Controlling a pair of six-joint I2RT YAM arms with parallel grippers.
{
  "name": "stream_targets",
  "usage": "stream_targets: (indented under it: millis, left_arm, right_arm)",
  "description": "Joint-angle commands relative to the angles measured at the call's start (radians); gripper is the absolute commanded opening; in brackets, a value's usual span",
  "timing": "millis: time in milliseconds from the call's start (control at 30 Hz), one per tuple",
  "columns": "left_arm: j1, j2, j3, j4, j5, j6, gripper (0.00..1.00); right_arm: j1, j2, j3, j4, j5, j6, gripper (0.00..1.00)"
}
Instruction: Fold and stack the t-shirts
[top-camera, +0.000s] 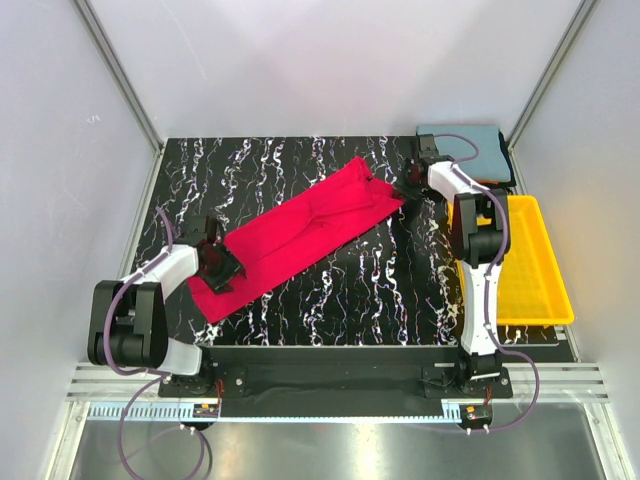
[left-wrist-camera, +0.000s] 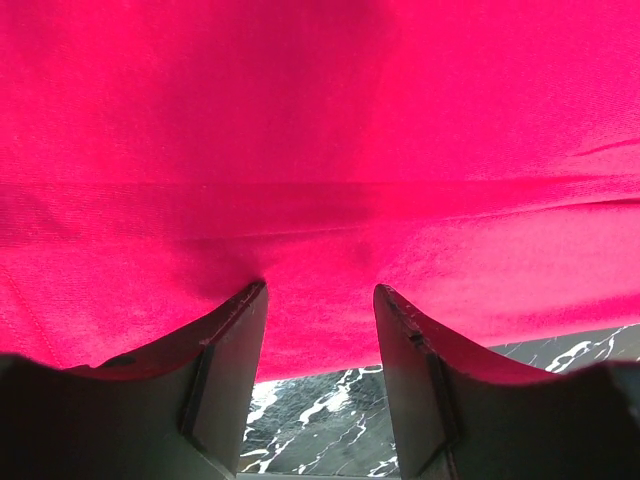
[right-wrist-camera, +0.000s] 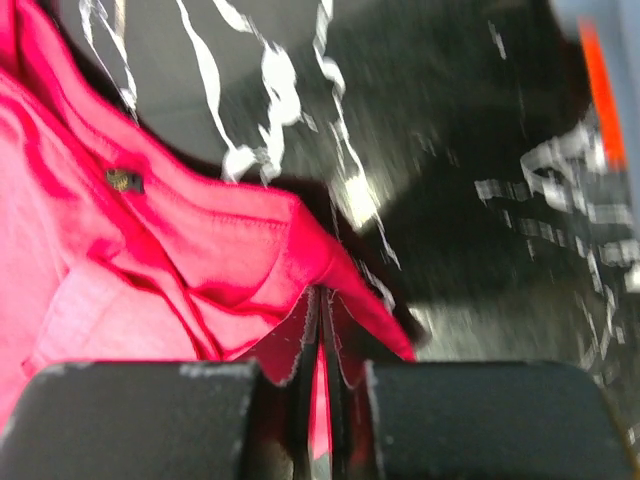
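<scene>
A bright red t-shirt, folded into a long band, lies diagonally on the black marbled table. My left gripper sits at its near-left end. In the left wrist view the left gripper is open, its tips against the red t-shirt, whose hem runs across the gap. My right gripper is at the shirt's far-right corner. In the right wrist view the right gripper is shut on a corner of the red t-shirt. A folded grey-blue t-shirt lies at the far right corner.
A yellow tray stands along the table's right side, beside the right arm. Grey walls and metal posts enclose the table on three sides. In the blurred right wrist view an orange stripe shows at the stack's edge.
</scene>
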Motion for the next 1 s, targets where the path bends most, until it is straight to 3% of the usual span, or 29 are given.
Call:
stream_targets:
  millis: [0, 300, 500, 633, 733, 800, 967]
  left_arm:
    - [0.005, 0.048, -0.044, -0.012, -0.103, -0.011, 0.55]
    - [0.002, -0.106, 0.137, -0.023, 0.065, 0.016, 0.59]
    - [0.005, -0.021, 0.287, -0.02, 0.142, 0.193, 0.6]
    - [0.037, 0.028, 0.335, -0.025, 0.153, 0.225, 0.59]
    - [0.043, 0.027, 0.362, -0.022, 0.145, 0.26, 0.58]
    - [0.043, 0.012, 0.385, -0.023, 0.106, 0.305, 0.59]
    - [0.091, -0.008, 0.39, -0.012, 0.163, 0.31, 0.6]
  right_arm:
    - [-0.005, 0.089, 0.11, -0.052, 0.056, -0.045, 0.08]
    - [-0.011, 0.307, 0.497, -0.132, 0.031, -0.111, 0.07]
    - [-0.022, 0.434, 0.792, -0.23, 0.028, -0.103, 0.08]
    - [-0.026, 0.376, 0.793, -0.23, 0.037, -0.094, 0.17]
    - [-0.026, 0.296, 0.757, -0.232, 0.036, -0.083, 0.37]
    - [-0.026, 0.223, 0.707, -0.236, 0.057, -0.06, 0.44]
    - [-0.02, 0.01, 0.512, -0.274, 0.099, 0.045, 0.52]
